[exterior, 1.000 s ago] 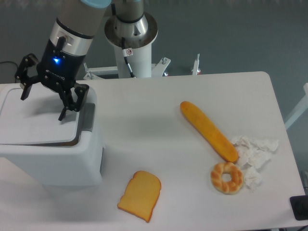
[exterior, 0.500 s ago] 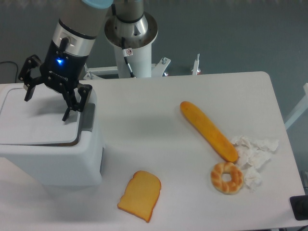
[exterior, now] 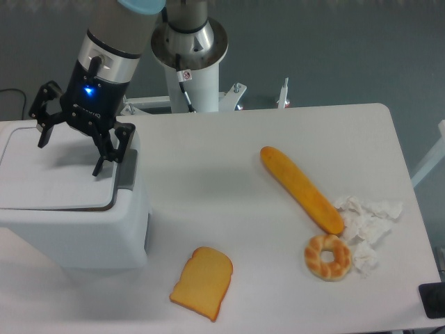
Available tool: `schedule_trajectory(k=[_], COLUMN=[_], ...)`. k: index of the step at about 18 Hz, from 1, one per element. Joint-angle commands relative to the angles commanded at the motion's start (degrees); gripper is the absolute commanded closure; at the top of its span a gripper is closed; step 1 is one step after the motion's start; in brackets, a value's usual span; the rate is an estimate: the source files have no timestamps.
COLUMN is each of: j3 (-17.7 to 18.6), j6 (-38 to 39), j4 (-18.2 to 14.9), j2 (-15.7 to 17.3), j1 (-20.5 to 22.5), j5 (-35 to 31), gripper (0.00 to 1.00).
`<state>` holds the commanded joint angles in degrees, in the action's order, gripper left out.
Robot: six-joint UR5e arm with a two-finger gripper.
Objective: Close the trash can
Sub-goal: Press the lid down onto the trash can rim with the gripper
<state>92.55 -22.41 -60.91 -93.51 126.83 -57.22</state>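
At the left edge of the table (exterior: 229, 139) sits the trash can (exterior: 76, 223), big white bin, lid (exterior: 52, 177) lying flat on top with the grey latch (exterior: 127, 169) on its right side. Gripper (exterior: 69, 149) is directly above the lid, fingers spread wide apart, holding nothing; one fingertip over the left part of the lid, the other near the latch edge. Can't tell from this angle whether the tips touch the lid or hang just above it. Lid looks down and level with the rim, only a thin dark seam visible along the near edge, so my read is the closing step is basically done or in its final press. Whether the latch has actually caught isn't visible. Next move, as I'd judge it: if the lid isn't seated, a short straight push down near the latch side; otherwise lift straight up and clear, keeping the right finger from snagging the latch. Rest of the table is unrelated: slice of toast (exterior: 201, 282) near the bin's front right corner, baguette (exterior: 301, 188), bagel (exterior: 327, 257) and crumpled paper (exterior: 368, 219) well apart on the right side
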Motion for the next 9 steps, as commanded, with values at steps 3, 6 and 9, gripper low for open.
schedule_trajectory(k=[3, 6, 9], j3=[0.2, 0.3, 0.2], j6=[0.0, 0.0, -0.2], j4=[0.0, 0.0, 0.1], j2=[0.0, 0.1, 0.0], j1=[0.0, -0.1, -0.2], j5=[0.0, -1.7, -2.1], gripper=[0.00, 0.00, 0.00])
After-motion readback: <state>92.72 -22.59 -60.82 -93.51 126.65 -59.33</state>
